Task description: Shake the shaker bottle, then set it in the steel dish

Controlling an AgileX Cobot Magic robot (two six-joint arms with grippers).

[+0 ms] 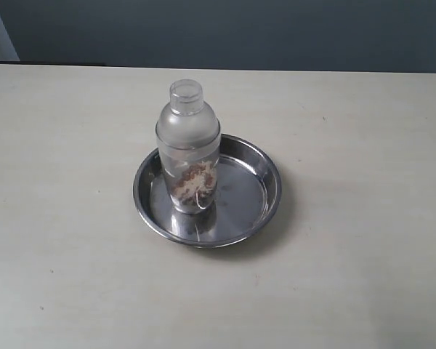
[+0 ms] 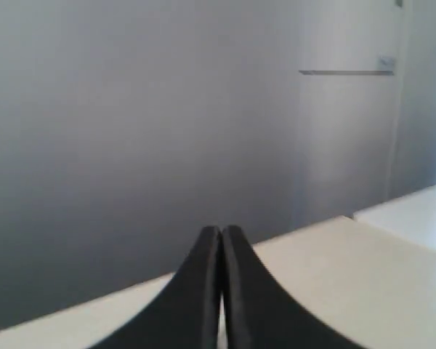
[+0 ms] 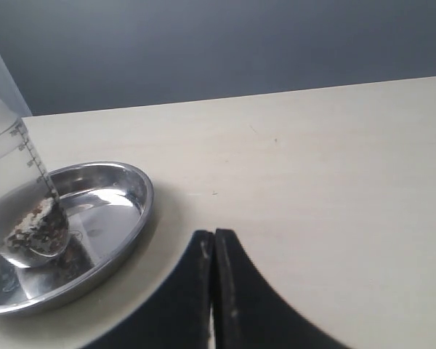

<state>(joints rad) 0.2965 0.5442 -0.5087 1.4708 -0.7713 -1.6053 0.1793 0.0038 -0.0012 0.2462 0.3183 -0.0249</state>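
Shaker bottle (image 1: 188, 156) stands upright inside the steel dish (image 1: 243, 193) on the bench (image 1: 363, 247), grains settled at its base, while the left claw (image 2: 222, 236) and the right claw (image 3: 214, 240) are both pressed closed, empty, clear of it

Of our left gripper (image 2: 221, 231) we see only 2 fingers (image 2: 192, 298). They are matte black and smooth, each one wide at its base and curving in to a narrow rounded tip, with a thin pale line between them. Our right gripper (image 3: 214, 234) has the same 2 black curved fingers (image 3: 243, 298). Near their inner edges we see some small pale specks.
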